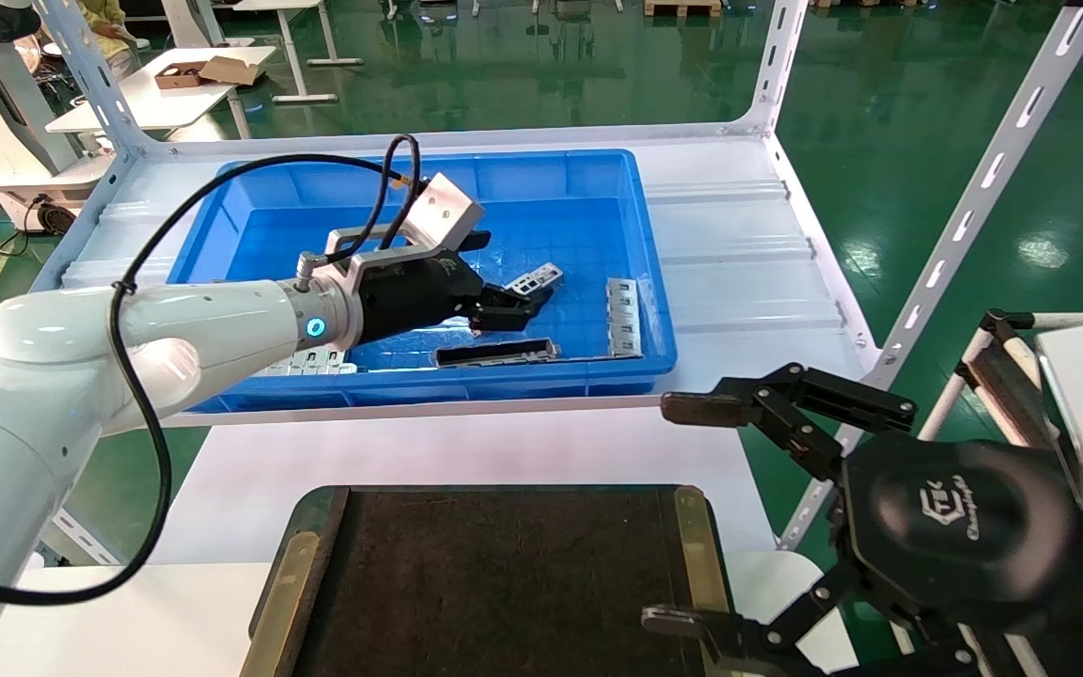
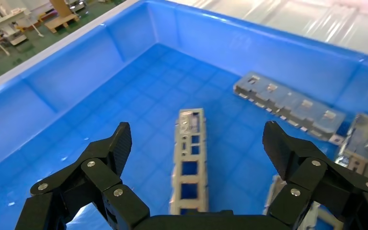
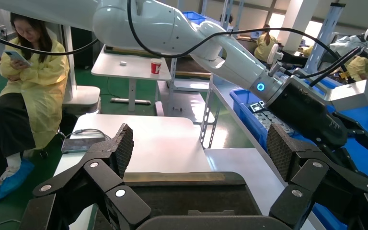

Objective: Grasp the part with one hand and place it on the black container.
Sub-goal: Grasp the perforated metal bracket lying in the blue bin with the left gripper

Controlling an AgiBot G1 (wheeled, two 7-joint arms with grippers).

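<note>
Reaching into the blue bin (image 1: 598,371), left gripper (image 1: 527,306) is held above the part (image 1: 536,278) on the bin floor. Right gripper (image 1: 678,512) hangs spread open by the black tray (image 1: 504,583). Left wrist: fingers (image 2: 117,146) wide apart, part (image 2: 189,163) lying between them, untouched. Right wrist: open gripper (image 3: 199,153) above tray (image 3: 191,199).

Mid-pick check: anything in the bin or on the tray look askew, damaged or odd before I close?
Nothing stands out. The left gripper is open over the part, which lies flat on the floor of the blue bin. Other metal pieces lie loose nearby, none visibly bent. The black container sits square; the right gripper hangs open beside it.
</note>
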